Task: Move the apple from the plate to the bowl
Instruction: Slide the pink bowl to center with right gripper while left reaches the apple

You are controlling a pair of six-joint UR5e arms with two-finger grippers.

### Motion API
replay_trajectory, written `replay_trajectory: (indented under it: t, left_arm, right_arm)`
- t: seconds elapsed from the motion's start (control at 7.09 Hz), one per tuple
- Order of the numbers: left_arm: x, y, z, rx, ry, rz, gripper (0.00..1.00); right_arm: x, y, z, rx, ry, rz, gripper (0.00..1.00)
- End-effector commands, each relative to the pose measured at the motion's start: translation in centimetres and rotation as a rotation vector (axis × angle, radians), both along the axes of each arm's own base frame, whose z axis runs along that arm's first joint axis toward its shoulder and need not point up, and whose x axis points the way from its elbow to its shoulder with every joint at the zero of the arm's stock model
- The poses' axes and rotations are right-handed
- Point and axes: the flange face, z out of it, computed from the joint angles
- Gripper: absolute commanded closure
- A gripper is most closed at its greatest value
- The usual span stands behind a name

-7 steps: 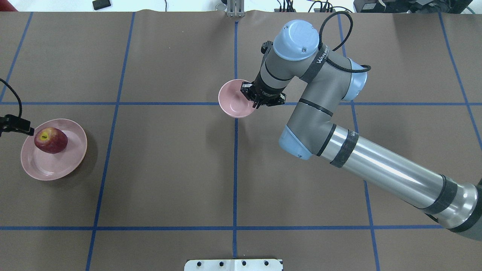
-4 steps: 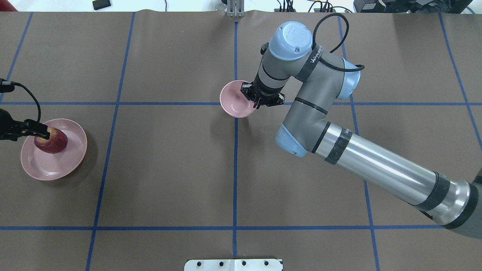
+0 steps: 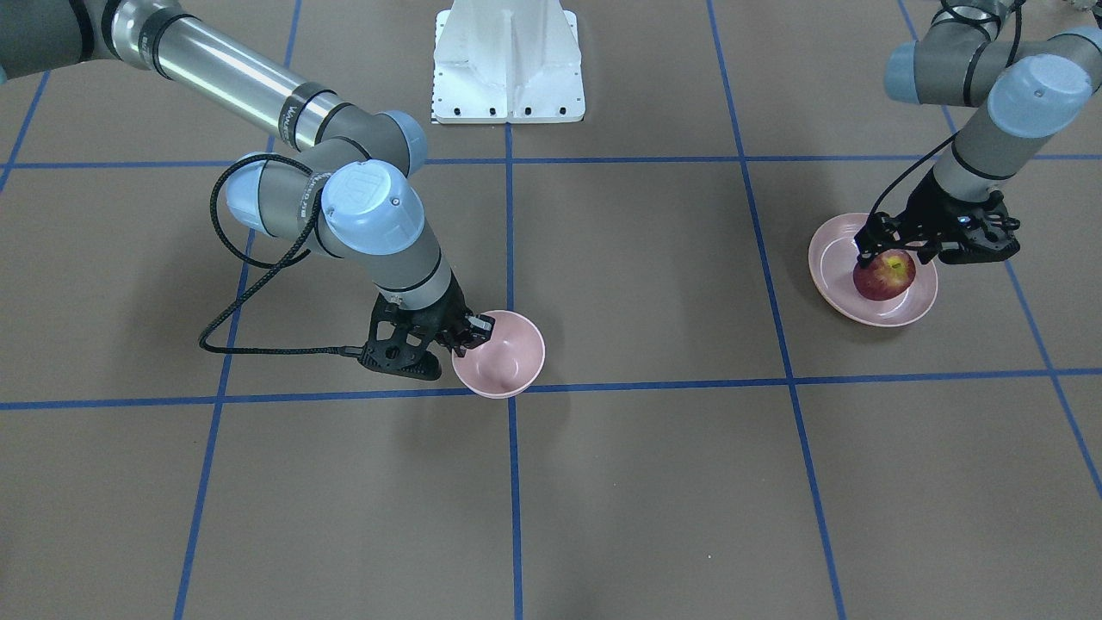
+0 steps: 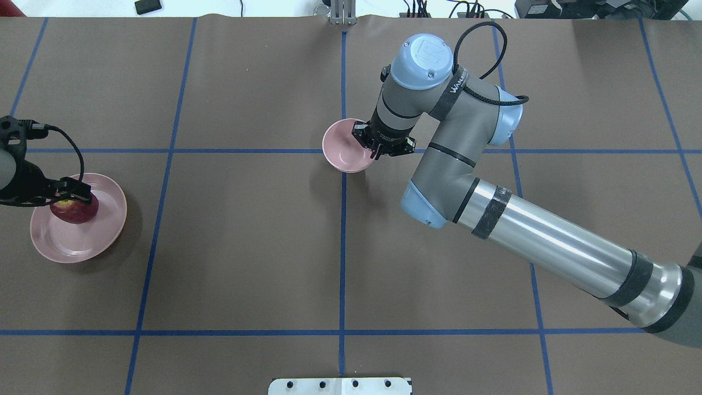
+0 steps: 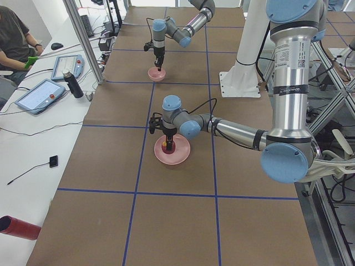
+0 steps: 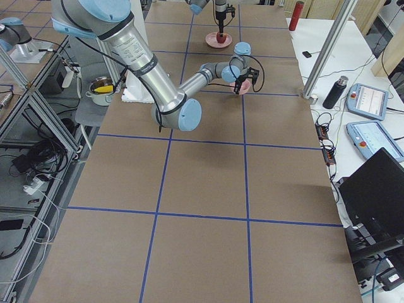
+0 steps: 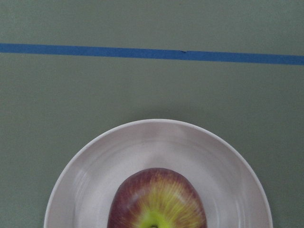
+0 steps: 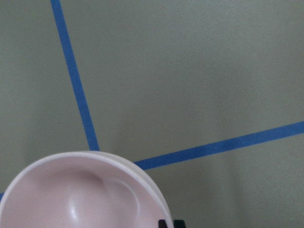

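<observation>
The dark-red apple (image 4: 78, 212) sits on the wide pink plate (image 4: 96, 237) at the table's left end. It also shows in the front view (image 3: 884, 277) and in the left wrist view (image 7: 156, 202). My left gripper (image 4: 70, 195) is open and hangs right above the apple, fingers either side of its top (image 3: 895, 251). The small pink bowl (image 4: 344, 148) stands near the table's centre line. My right gripper (image 4: 376, 148) is shut on the bowl's right rim (image 3: 472, 331). The bowl's rim fills the lower left of the right wrist view (image 8: 71, 190).
Blue tape lines cross the brown table. The white robot base plate (image 3: 508, 60) is at the robot's side of the table. My right arm (image 4: 537, 247) stretches over the table's right half. Tablets and a bottle (image 5: 72, 84) sit on the side bench.
My left gripper has come in from the left edge to above the apple. My right arm has shifted slightly and the bowl has moved a little with it.
</observation>
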Motion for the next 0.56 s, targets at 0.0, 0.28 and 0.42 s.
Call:
replay_trajectory:
  t: [0.0,0.28,0.42]
  left_arm:
    - [0.6,-0.4,0.7,-0.007,-0.01,0.001,0.02]
    - [0.9,-0.7,1.4,-0.016,-0.018,0.003,0.02]
    - [1.0,-0.9,1.6,-0.019,-0.019,0.004,0.02]
  right_arm:
    - [0.0,0.0,0.0,0.005,0.001,0.002,0.07]
    - [0.4,-0.1,-0.2,0.025,-0.023,0.013,0.0]
    - [2.5,-1.2,-1.2,0.028,-0.047,0.031,0.0]
